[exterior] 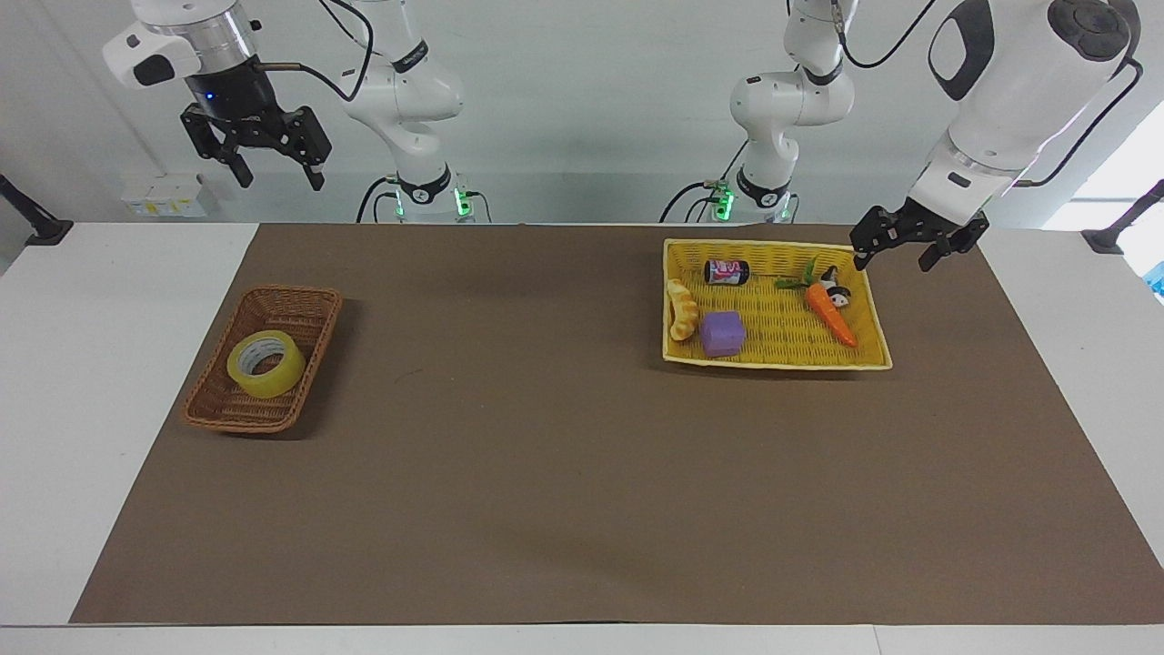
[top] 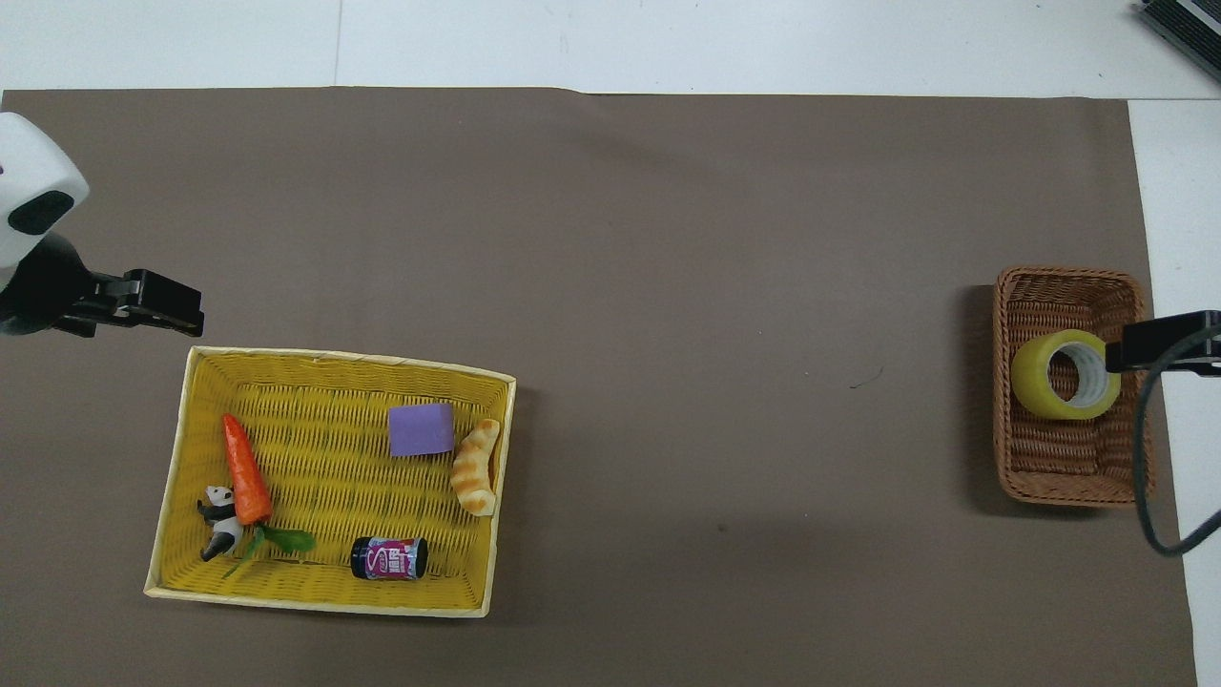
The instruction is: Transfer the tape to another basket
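The yellow tape roll [exterior: 265, 364] lies in the small brown wicker basket [exterior: 293, 298] at the right arm's end of the table. It also shows in the overhead view [top: 1065, 374], inside the basket [top: 1068, 280]. My right gripper [exterior: 279, 182] is open and empty, raised high; from above, the right gripper [top: 1145, 343] overlaps the basket's outer rim beside the tape. My left gripper [exterior: 893, 264] is open and empty, raised high near a corner of the yellow tray [exterior: 773, 360]; from above, the left gripper [top: 162, 310] sits just off the yellow tray [top: 334, 361].
The yellow tray holds a purple cube [exterior: 723, 333], a bread roll [exterior: 682, 309], a small can [exterior: 727, 271], a carrot [exterior: 832, 314] and a panda figure [exterior: 834, 284]. A brown mat [exterior: 546, 455] covers the table between the two containers.
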You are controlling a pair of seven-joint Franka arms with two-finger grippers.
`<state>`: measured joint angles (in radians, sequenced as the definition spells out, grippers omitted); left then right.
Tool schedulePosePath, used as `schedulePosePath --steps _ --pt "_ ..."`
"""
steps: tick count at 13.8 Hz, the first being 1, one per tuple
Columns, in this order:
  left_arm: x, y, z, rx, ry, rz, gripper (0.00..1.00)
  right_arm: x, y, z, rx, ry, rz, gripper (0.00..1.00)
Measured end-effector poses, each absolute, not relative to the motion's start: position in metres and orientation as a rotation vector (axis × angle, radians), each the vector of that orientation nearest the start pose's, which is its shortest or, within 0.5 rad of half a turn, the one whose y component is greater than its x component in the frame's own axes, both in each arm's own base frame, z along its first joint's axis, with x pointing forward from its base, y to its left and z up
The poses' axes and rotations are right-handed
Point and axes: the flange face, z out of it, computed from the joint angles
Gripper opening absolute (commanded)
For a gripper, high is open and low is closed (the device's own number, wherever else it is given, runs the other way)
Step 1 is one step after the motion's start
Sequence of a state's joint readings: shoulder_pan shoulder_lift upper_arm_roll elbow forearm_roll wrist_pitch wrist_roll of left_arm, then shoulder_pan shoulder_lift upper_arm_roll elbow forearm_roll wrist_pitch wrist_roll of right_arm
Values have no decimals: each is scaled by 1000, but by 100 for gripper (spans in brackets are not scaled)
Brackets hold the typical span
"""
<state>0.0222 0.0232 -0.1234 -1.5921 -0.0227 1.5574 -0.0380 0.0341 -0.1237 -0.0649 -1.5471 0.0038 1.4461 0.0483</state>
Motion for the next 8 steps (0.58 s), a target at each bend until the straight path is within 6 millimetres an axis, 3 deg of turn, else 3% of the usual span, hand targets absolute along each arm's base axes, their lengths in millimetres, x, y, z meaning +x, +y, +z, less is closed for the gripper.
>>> schedulePosePath --steps 8 --pt "556 -58 601 -3160 100 94 100 497 -11 688 -3136 22 -26 100"
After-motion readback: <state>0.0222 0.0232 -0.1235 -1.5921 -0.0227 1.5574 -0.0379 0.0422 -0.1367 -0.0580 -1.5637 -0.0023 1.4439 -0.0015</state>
